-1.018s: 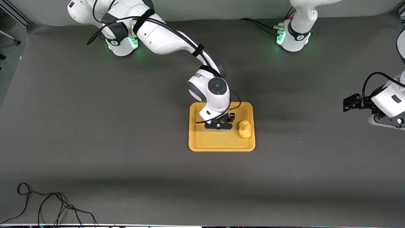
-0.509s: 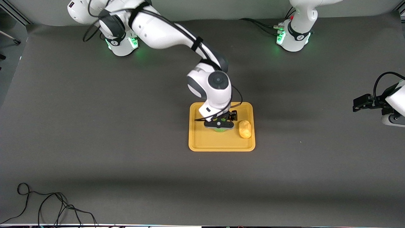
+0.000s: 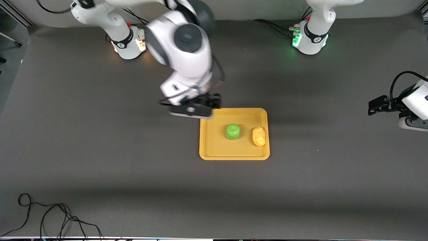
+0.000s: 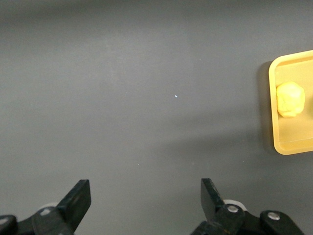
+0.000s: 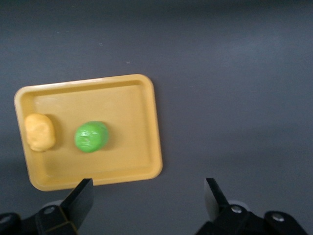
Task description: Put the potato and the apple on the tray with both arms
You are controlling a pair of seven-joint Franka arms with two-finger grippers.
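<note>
The yellow-orange tray lies mid-table. The green apple sits on it near the middle. The potato lies beside it on the tray, toward the left arm's end. My right gripper is open and empty, raised over the tray's corner toward the right arm's end. The right wrist view shows the tray, apple and potato below its open gripper. My left gripper waits open and empty at the left arm's end. The left wrist view shows bare mat, the tray's rim and the potato.
A dark grey mat covers the table. A loose black cable lies at the near corner toward the right arm's end. The two arm bases stand along the table edge farthest from the front camera.
My right gripper let go of the apple, rose and drew back off the tray toward its base. The apple now stands uncovered on the tray. The left arm shifted slightly.
</note>
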